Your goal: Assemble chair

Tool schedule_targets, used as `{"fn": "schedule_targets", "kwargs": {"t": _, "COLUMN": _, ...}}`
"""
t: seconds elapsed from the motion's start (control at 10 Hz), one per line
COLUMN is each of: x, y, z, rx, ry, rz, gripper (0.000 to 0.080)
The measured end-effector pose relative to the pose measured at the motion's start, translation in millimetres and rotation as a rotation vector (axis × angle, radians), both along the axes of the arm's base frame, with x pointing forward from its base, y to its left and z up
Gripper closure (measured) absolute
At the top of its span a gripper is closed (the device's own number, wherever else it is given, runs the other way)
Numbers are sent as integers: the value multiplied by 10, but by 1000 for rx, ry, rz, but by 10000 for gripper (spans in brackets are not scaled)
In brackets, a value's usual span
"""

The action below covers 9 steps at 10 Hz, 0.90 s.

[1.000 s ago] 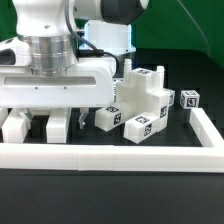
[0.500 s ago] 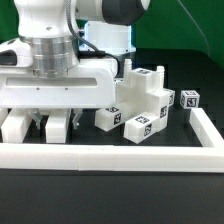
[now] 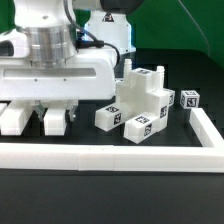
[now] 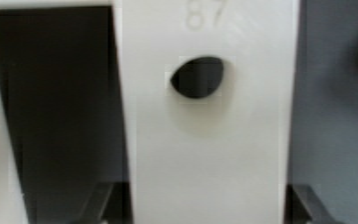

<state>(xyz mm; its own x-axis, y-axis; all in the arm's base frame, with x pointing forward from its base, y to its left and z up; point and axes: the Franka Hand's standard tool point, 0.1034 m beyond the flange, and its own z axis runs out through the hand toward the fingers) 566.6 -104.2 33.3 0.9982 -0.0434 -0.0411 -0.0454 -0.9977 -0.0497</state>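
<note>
My gripper (image 3: 34,108) fills the exterior view's left, low over the table. In the wrist view my gripper (image 4: 208,208) has a dark finger on each long edge of a flat white chair panel (image 4: 211,140) with a round dark hole. The jaws are shut on that panel. Its blocky white ends (image 3: 55,121) hang just under the hand in the exterior view. A cluster of chunky white tagged chair parts (image 3: 142,100) stands at the exterior view's right, apart from the gripper. A small tagged cube (image 3: 190,100) sits beyond it.
A long white border rail (image 3: 110,156) runs along the front and turns up the exterior view's right side (image 3: 207,126). The table is black. The robot's base (image 3: 110,30) stands behind.
The gripper has risen a little, and the white panel's ends have come up with it. The cluster at the right has not moved.
</note>
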Motion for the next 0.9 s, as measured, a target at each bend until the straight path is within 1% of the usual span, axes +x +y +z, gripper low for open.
{"fn": "schedule_targets", "kwargs": {"t": 0.2, "x": 58, "y": 19, "z": 418, "rx": 35, "ry": 2, "rz": 1, "gripper": 517}}
{"fn": "schedule_targets", "kwargs": {"t": 0.4, "x": 84, "y": 58, "z": 735, "rx": 60, "ry": -6, "rz": 0, "gripper": 515}}
{"fn": "schedule_targets", "kwargs": {"t": 0.5, "x": 89, "y": 46, "z": 870, "rx": 65, "ry": -13, "rz": -13, "gripper": 515}}
{"fn": "schedule_targets", "kwargs": {"t": 0.6, "x": 128, "y": 67, "z": 935, "rx": 61, "ry": -32, "rz": -35, "gripper": 515}}
{"fn": "schedule_targets", "kwargs": {"t": 0.7, "x": 148, "y": 62, "z": 869, "rx": 54, "ry": -37, "rz": -39, "gripper": 515}}
{"fn": "schedule_targets", "kwargs": {"t": 0.9, "x": 140, "y": 65, "z": 843, "rx": 56, "ry": -29, "rz": -84, "gripper": 515}}
